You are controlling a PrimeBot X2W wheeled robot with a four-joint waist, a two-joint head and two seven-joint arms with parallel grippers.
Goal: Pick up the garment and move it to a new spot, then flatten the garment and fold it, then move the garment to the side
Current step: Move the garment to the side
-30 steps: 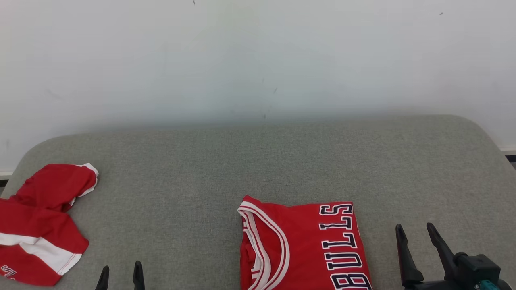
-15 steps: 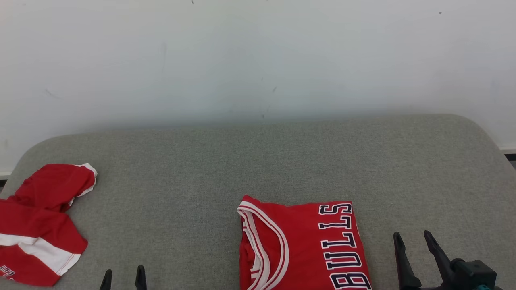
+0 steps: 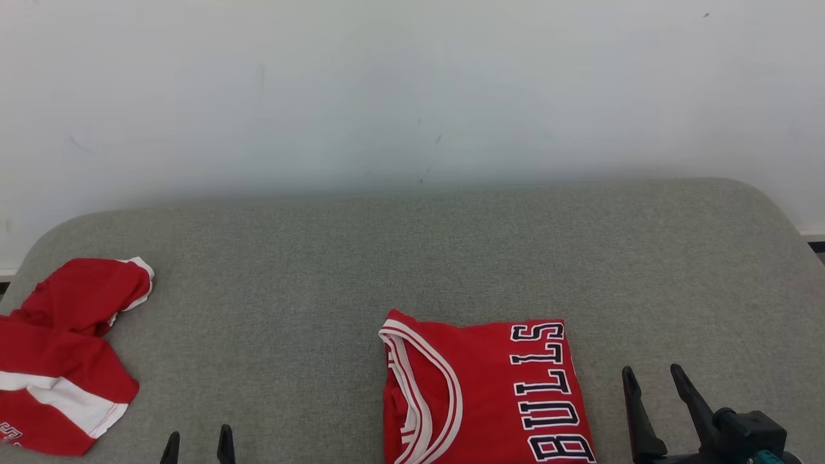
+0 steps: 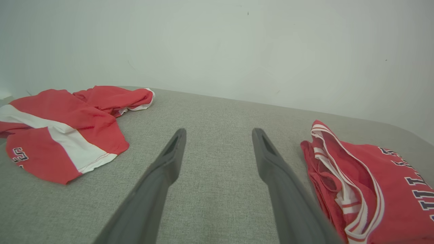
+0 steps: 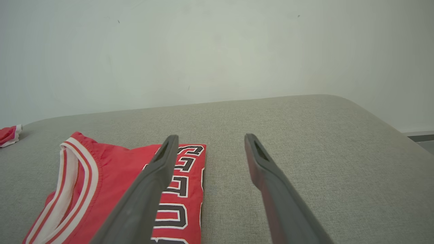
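Observation:
A folded red jersey [image 3: 486,393] with white trim and dark "BULLS" lettering lies at the near middle of the grey cushioned surface [image 3: 412,258]. It is the garment [image 4: 369,183] on the right of the left wrist view and the garment [image 5: 115,189] at the lower left of the right wrist view. My left gripper [image 3: 198,439] is open at the lower left, well to the left of the jersey. Just right of the jersey, my right gripper [image 3: 652,376] hovers open. Both grippers hold nothing; the pair [image 4: 218,133] and the pair [image 5: 211,138] stand wide above bare fabric.
A crumpled red and white garment [image 3: 61,354] lies at the far left edge of the surface, also the crumpled garment [image 4: 64,125] at left in the left wrist view. A pale wall [image 3: 412,96] rises behind the surface. The surface's right edge curves down near a dark floor strip [image 5: 420,137].
The right gripper has drawn back a little toward the lower edge of the head view. The head view has shifted slightly. Both garments lie as before.

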